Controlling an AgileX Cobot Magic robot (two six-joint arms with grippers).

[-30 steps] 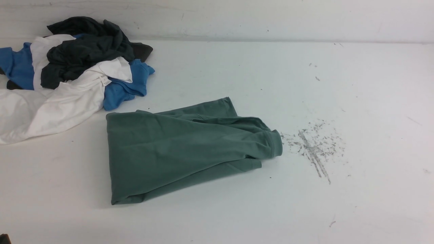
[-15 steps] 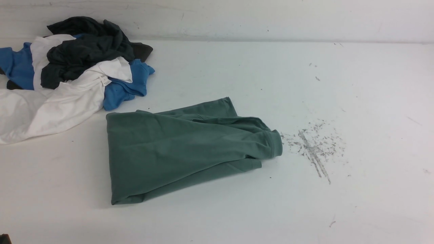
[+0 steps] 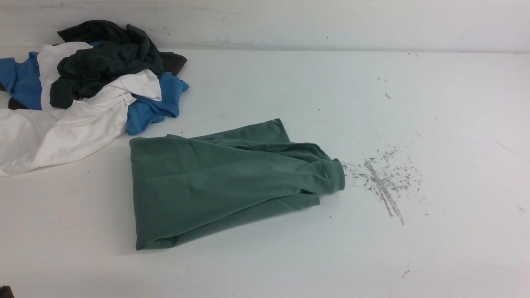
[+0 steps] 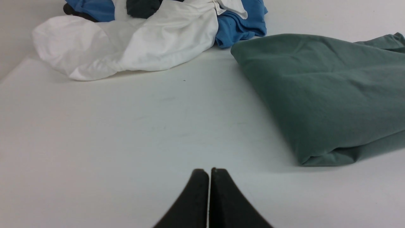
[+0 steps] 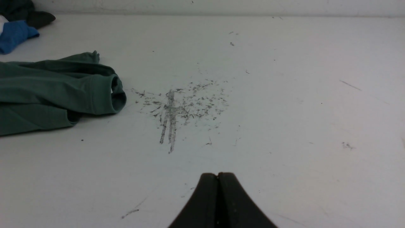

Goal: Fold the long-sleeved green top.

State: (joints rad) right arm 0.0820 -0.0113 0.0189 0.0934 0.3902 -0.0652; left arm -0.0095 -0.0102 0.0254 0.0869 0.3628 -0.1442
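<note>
At the bottom edge of each wrist view, a black gripper, left gripper (image 4: pixel 209 171) and right gripper (image 5: pixel 218 174), has its tips pressed together, holding nothing, above the white table (image 3: pixel 434 248). The front view shows only the left gripper's tip. Mid-frame there, the green long-sleeved top (image 3: pixel 215 182) lies folded, its cuff (image 3: pixel 336 176) beside grey scuff marks (image 3: pixel 383 182). Upper left, a clothes pile (image 3: pixel 83 91) sits before the white wall (image 3: pixel 331 20).

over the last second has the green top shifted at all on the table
No. In the front view the green long-sleeved top lies where it did, its cuff just as close to the grey scuff marks on the table.
</note>
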